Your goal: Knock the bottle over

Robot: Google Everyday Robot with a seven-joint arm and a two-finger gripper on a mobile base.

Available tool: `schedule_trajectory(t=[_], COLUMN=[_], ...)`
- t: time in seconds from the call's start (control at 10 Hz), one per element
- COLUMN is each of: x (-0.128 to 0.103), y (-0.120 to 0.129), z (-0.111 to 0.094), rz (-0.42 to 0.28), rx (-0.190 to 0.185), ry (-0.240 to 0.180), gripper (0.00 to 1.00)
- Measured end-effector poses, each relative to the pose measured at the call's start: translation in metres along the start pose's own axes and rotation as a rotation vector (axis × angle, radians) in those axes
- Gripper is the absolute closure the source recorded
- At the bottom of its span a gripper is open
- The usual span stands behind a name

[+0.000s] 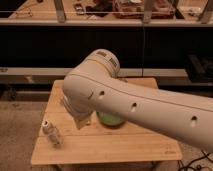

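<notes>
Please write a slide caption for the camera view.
Robot arm over the wooden table, near the upright bottle, half covering the green bowl; pincer visible.

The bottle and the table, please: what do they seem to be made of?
The bottle: probably translucent whitish plastic, given its pale see-through body. The table: pale wood, matte, its plank seams showing. The gripper is visible below the arm, right of the bottle.
</notes>
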Motion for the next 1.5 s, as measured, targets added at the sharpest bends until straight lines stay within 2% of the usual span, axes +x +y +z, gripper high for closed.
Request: schedule_trajectory(t=[0.5,0.6,0.7,0.8,1.0,1.1,1.2,1.4,1.5], x=[-0.001,-0.004,-0.014,-0.026,-0.065,-0.080,-0.085,-0.071,-0.062], y=[-0.001,-0.009,-0.024,-0.041,-0.099,-0.133,-0.164,-0.219,-0.235], z=[0.000,0.002,0.007,0.013,0.040,0.060,0.079,0.110,0.117], rz=[0.001,-0.010,-0.039,-0.073,-0.166,-0.202,-0.225,-0.244,-0.245], rx=[0.001,0.009,0.020,0.031,0.058,0.067,0.073,0.096,0.106], ry=[-0.006,-0.023,-0.058,-0.095,-0.233,-0.303,-0.352,-0.395,-0.403], gripper=[0.35,0.35,0.35,0.35,0.35,0.35,0.35,0.35,0.37])
